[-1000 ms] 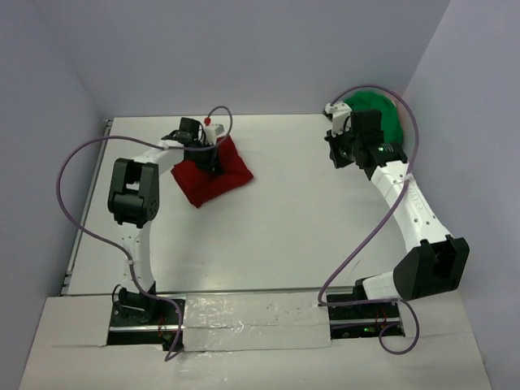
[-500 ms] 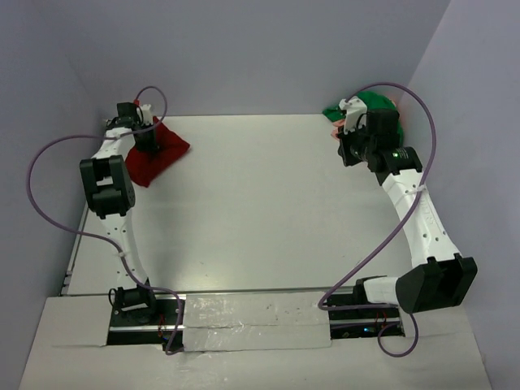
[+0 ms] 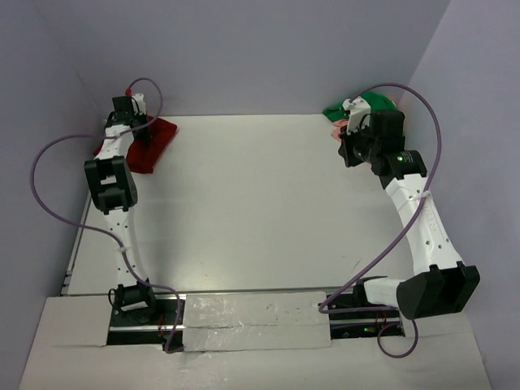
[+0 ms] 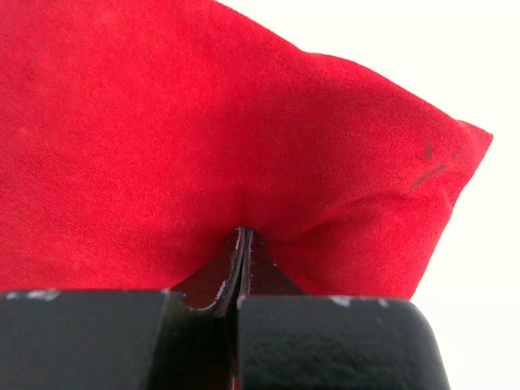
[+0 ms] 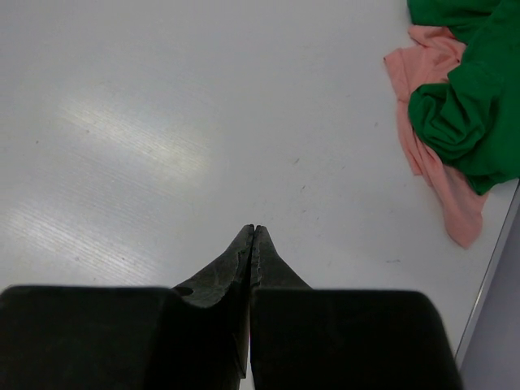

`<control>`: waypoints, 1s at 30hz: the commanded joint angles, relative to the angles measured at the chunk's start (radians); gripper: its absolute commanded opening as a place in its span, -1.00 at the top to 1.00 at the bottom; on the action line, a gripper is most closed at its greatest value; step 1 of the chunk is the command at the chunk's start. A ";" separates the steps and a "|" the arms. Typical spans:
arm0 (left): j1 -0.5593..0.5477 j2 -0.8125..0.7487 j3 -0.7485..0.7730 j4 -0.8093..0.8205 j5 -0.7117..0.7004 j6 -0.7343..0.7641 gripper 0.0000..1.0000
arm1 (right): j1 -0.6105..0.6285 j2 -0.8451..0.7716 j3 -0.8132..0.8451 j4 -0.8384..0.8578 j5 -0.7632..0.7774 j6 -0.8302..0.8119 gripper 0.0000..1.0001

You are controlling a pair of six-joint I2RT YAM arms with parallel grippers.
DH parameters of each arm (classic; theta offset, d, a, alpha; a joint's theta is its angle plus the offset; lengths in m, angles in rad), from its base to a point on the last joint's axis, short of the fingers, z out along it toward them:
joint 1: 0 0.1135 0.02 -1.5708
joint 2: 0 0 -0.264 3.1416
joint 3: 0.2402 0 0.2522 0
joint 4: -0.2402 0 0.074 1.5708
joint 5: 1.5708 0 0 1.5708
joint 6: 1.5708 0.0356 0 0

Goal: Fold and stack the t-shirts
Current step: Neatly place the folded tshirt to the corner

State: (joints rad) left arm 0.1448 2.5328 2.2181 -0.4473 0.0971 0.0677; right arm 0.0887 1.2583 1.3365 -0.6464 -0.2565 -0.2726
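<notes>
**Red shirt pinched at the far-left corner; right gripper shut on nothing**

At the near edge, the two arm bases are seen bolted on either side of a strip of silver tape (image 3: 256,321). Beyond them the white counter (image 3: 260,211) is spread out, and both arms are stretched across it toward the far corners.

On the right, the right gripper (image 5: 253,229) is held above the counter with its fingers pressed together at the tips. Nothing is caught between them. Just past it, near the far-right corner, the pink cloth (image 5: 439,162) is laid flat and crumpled. It is partly covered by the green shirt (image 5: 479,106), which is bunched in a heap against the far edge. The gripper is kept apart from both.

On the left, the left gripper (image 4: 244,231) is fully closed. A fold of the red shirt (image 4: 203,122) is pinched between its fingertips, and creases are drawn in the cloth toward that point. The red shirt is seen as a flat, folded bundle at the far-left corner, resting on the counter close to the left edge. It is well apart from the other two pieces.
</notes>
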 commanded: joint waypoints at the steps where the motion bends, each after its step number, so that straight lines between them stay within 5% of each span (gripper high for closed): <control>1: 0.009 0.018 0.058 0.136 -0.091 -0.026 1.00 | -0.010 -0.046 -0.005 0.017 -0.021 0.015 1.00; 6: 0.038 0.079 0.189 0.121 -0.244 -0.048 1.00 | -0.017 -0.079 -0.022 0.021 -0.015 0.016 1.00; 11: 0.130 0.046 0.112 0.185 -0.275 -0.093 1.00 | -0.020 -0.106 -0.051 0.028 -0.029 0.016 1.00; 21: 0.154 -0.515 -0.457 0.260 0.344 -0.100 1.00 | -0.018 -0.065 -0.066 0.036 -0.027 0.016 1.00; 25: 0.121 -0.713 -0.670 0.245 0.429 -0.009 1.00 | -0.020 -0.054 -0.071 0.034 -0.043 0.016 1.00; 30: 0.068 -0.729 -0.721 0.175 0.446 0.079 1.00 | -0.020 -0.025 -0.054 0.017 -0.066 0.024 1.00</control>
State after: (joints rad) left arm 0.2184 1.7580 1.5314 -0.2260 0.4767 0.0696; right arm 0.0776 1.2236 1.2816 -0.6430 -0.2916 -0.2581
